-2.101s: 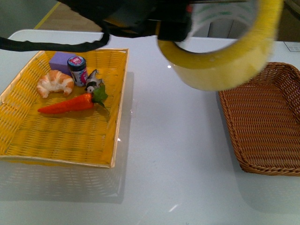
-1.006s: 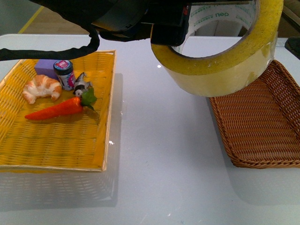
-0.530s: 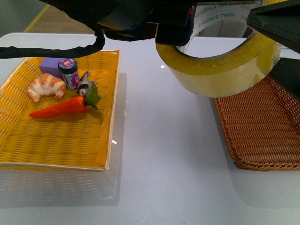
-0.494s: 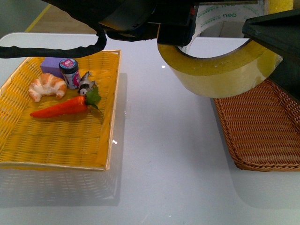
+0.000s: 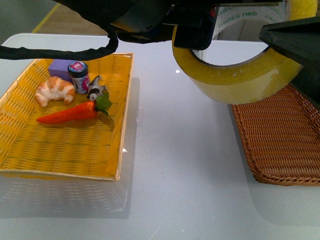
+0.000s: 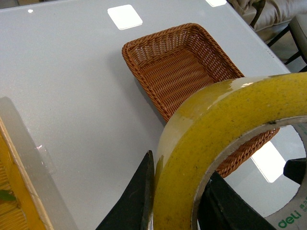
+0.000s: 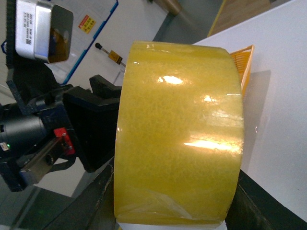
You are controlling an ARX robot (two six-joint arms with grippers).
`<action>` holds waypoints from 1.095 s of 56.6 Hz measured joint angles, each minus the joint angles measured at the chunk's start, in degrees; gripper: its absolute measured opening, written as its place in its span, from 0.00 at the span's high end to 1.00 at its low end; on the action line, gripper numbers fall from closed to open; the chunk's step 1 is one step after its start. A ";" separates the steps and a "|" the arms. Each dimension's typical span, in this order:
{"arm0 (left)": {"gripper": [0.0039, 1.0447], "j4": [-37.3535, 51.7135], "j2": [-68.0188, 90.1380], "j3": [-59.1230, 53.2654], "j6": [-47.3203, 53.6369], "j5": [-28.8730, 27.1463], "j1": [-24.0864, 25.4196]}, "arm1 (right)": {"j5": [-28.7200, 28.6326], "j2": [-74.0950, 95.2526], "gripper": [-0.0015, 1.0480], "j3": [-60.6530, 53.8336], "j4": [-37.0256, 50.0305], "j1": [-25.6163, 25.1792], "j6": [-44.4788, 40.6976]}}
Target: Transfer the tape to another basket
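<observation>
The tape [image 5: 235, 80], a wide yellowish roll with a white printed core, hangs in the air close to the front camera, above the table between the two baskets. My left gripper [image 5: 192, 25] is shut on its wall at the left side. My right gripper [image 5: 295, 37] is shut on its right side. In the left wrist view the fingers [image 6: 144, 191] pinch the tape [image 6: 216, 120] wall, with the brown wicker basket [image 6: 139, 72] below and beyond. In the right wrist view my right gripper [image 7: 175, 211] spans the tape [image 7: 177, 129]. The brown basket [image 5: 280, 180] lies at the right and holds nothing visible.
The bright yellow basket [image 5: 125, 120] at the left holds a croissant [image 5: 55, 91], a carrot [image 5: 70, 113], a small jar [image 5: 79, 76], a purple block [image 5: 60, 66] and a small figure [image 5: 97, 90]. White table surface lies between the baskets.
My right gripper has come in from the right and closed on the tape, which the left gripper held alone before. The tape has stayed in about the same place.
</observation>
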 joint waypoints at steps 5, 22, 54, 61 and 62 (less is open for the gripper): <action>0.54 0.00 0.00 0.00 0.00 0.28 0.04 | 0.07 0.50 0.54 -0.02 -0.02 0.02 0.00; 0.12 0.31 -0.72 -0.15 -0.11 1.31 1.36 | 0.92 0.59 0.54 -0.02 0.04 -0.98 0.09; 0.40 32.11 -18.27 -20.41 7.58 -26.75 16.74 | -1.05 4.52 0.54 0.04 2.03 -12.13 1.14; 0.58 34.84 -24.55 -27.93 8.57 -25.42 20.44 | -1.64 9.62 0.54 1.64 4.17 -16.61 1.40; 0.62 35.01 -25.31 -29.18 8.70 -24.81 20.72 | -1.92 10.82 0.54 2.23 4.72 -17.33 1.53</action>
